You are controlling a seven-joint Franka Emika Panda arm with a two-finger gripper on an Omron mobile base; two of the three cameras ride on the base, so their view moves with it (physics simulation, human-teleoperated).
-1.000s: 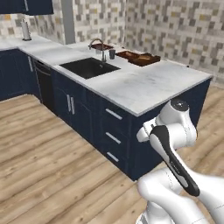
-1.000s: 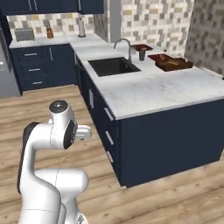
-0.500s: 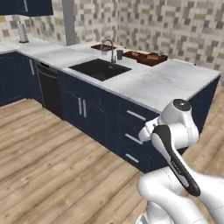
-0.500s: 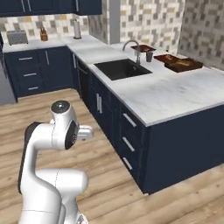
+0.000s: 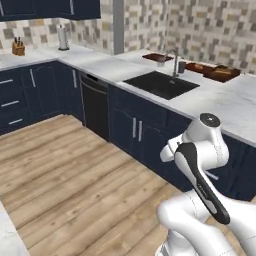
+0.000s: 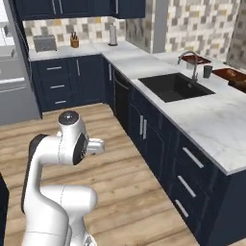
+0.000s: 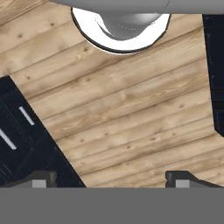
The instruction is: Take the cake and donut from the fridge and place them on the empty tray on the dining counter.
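Arm folded over wood floor [image 7: 131,127], gripper [image 7: 111,179] open and empty, counter [image 6: 211,120] with sink [image 6: 175,86] alongside, tray [image 5: 220,73] behind faucet [image 5: 175,60]

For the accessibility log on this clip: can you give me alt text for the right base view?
A white robot arm stands folded on a wood floor beside a long marble dining counter on navy cabinets, with a black sink and faucet. Two reddish-brown trays sit at its far end, and a grey fridge stands at left.
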